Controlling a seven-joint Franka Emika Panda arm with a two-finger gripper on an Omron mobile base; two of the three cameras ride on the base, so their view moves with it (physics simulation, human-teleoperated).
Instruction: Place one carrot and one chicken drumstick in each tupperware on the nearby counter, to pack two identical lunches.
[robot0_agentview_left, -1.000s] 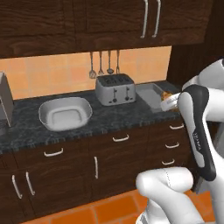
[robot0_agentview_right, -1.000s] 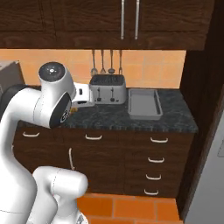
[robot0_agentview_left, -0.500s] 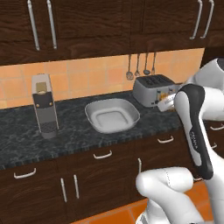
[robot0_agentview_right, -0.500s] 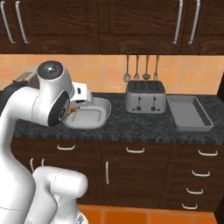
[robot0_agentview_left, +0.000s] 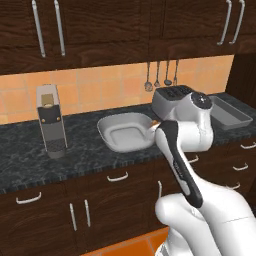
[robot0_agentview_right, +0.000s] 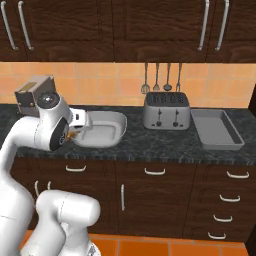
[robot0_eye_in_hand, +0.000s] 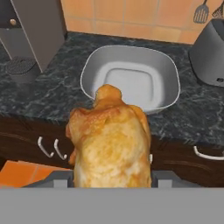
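Observation:
A golden-brown chicken drumstick (robot0_eye_in_hand: 111, 144) fills the lower middle of the hand view, with my gripper (robot0_agentview_right: 75, 132) shut on it; its fingers are visible at the bottom, on either side of the meat. The bowl-like grey tupperware (robot0_eye_in_hand: 94, 65) with rounded corners lies just beyond the drumstick on the dark marbled counter (robot0_eye_in_hand: 197, 113) and looks empty. From the base, the same bowl (robot0_agentview_left: 125, 131) (robot0_agentview_right: 102, 127) sits right in front of the hand. The rectangular tupperware (robot0_agentview_left: 230, 112) (robot0_agentview_right: 215, 127) lies far right, past the toaster. The carrots are out of view.
A silver toaster (robot0_agentview_right: 166, 110) (robot0_agentview_left: 172, 100) stands between the two containers. A tall grey coffee machine (robot0_agentview_left: 50, 120) (robot0_eye_in_hand: 37, 30) stands left of the bowl. Utensils (robot0_agentview_right: 160, 77) hang on the orange tiled wall. Dark drawers and cabinet doors with silver handles run below the counter.
The whole picture has slid right, so the base has driven left along the counter. The bowl tupperware now faces the hand. The drumstick stays in the grip.

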